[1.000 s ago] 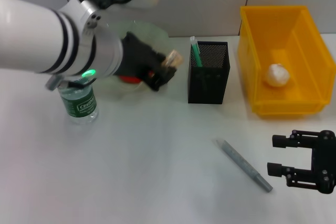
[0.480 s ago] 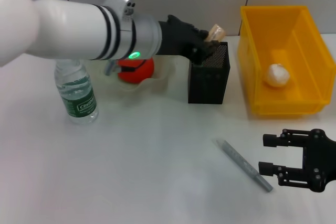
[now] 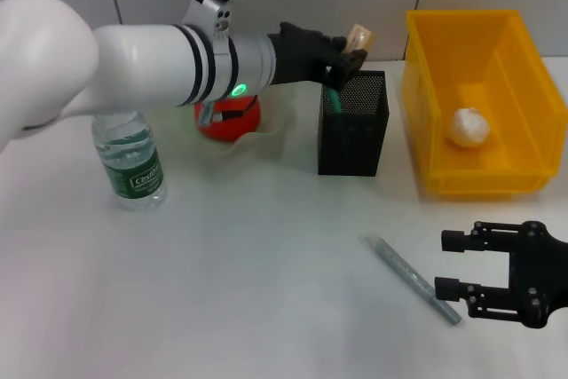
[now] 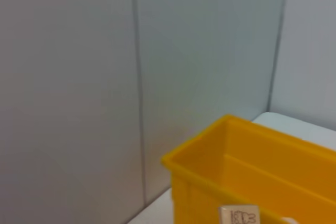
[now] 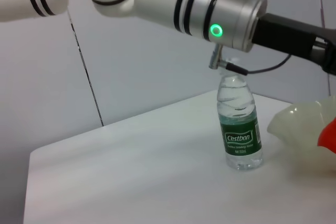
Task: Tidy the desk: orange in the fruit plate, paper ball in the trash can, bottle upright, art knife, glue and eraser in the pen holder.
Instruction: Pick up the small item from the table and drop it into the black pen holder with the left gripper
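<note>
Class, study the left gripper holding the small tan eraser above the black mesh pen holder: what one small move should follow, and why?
Probably a short descent, then release. The left gripper holds the small tan-beige rectangular eraser above the rim of the black metal mesh pen holder, not yet inside. Letting go from there might bounce it off the rim. The right gripper waits open near the grey pen-like stick.

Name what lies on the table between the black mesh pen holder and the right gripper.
A grey pen-like stick, probably the art knife, lies on the white table between the pen holder and the open right gripper, seen in the head view.
</note>
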{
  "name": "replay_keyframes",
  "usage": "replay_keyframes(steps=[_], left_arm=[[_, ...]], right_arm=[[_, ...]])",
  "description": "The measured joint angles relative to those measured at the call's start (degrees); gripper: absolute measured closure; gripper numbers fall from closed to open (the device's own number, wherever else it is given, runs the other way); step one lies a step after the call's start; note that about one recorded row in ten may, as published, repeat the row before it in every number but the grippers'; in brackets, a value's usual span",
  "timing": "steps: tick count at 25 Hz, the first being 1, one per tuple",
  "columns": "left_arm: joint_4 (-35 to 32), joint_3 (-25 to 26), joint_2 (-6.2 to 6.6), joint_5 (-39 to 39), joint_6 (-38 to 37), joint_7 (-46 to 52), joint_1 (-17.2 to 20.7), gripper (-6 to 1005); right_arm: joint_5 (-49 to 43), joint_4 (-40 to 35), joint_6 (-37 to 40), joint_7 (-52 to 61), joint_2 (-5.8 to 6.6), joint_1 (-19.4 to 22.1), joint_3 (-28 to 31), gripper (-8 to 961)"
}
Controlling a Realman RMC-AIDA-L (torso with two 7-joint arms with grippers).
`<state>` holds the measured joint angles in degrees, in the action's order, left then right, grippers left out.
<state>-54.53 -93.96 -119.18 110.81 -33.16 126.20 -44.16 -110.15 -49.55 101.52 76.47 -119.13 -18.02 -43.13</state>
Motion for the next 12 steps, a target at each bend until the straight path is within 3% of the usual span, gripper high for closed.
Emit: replay_keyframes(steps=[5, 12], left_arm=[[4.7, -1.1, 0.0, -4.7, 4.0, -4.3, -0.7, 694], [7.9, -1.6, 0.0, -8.3, 6.5, -6.6, -0.8, 689]], right_arm=[[-0.1, -0.3, 0.1, 0.4, 0.05, 0.0, 0.5, 312], [0.0, -0.9, 0.0, 1.0, 0.11, 0.5, 7.3, 312]])
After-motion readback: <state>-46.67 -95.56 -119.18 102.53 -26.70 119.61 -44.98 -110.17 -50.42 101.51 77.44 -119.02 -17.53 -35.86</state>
